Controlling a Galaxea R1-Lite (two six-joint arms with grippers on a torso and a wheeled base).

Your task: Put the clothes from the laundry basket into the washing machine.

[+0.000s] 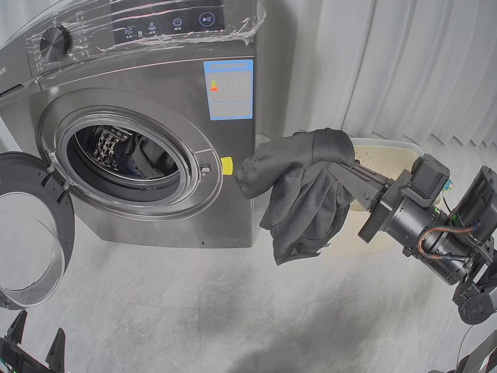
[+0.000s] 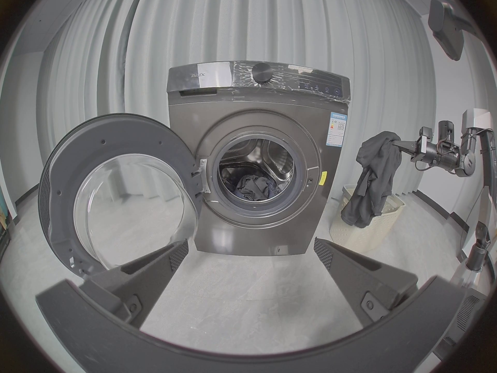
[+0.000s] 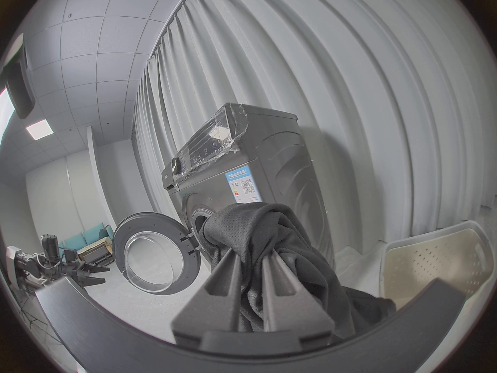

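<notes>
The washing machine (image 1: 155, 79), its control panel (image 1: 165, 19) under clear film, bears a blue label (image 1: 228, 89) of small print at the upper front and a yellow sticker (image 1: 226, 166) beside the open drum, where dark clothes (image 1: 145, 159) lie; neither sticker's text is legible. The right gripper (image 1: 339, 171), fingers closed, pinches a dark grey garment (image 1: 300, 192) that hangs from it in mid-air between the machine and the cream laundry basket (image 1: 388, 159). The left gripper (image 2: 248, 265), low before the swung-out door (image 1: 31, 229), has its fingers spread wide, holding nothing.
</notes>
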